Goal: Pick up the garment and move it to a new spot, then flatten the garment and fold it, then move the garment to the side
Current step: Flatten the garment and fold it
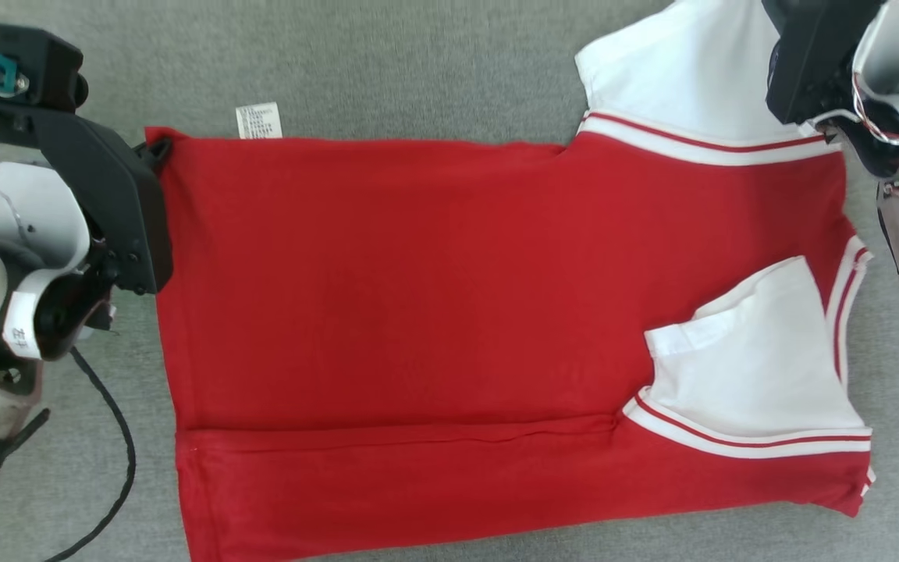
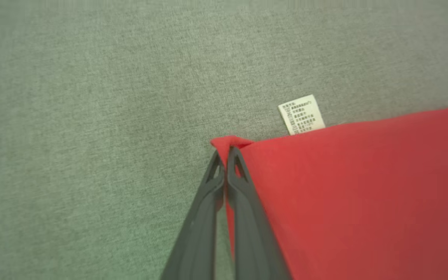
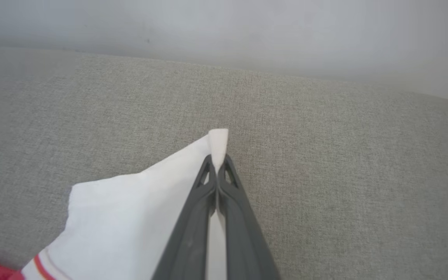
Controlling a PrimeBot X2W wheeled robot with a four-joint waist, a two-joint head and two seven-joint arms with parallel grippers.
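Pinching the red hem corner, the left gripper (image 2: 226,153) was clamped shut, with cloth bunched between its fingertips and a white care label (image 2: 301,114) sticking out just beside it. The right gripper (image 3: 217,160) was closed on the tip of the far white sleeve (image 3: 138,210), a bit of cloth poking past its tips. The shirt (image 1: 418,297) lay spread flat on the grey fabric surface (image 1: 387,70), hem toward the robot's left and shoulders toward its right. Its near long edge was folded over into a strip, and the near sleeve (image 1: 754,375) was folded in onto the red body. A black cable (image 1: 118,468) lay on the surface by the left arm.
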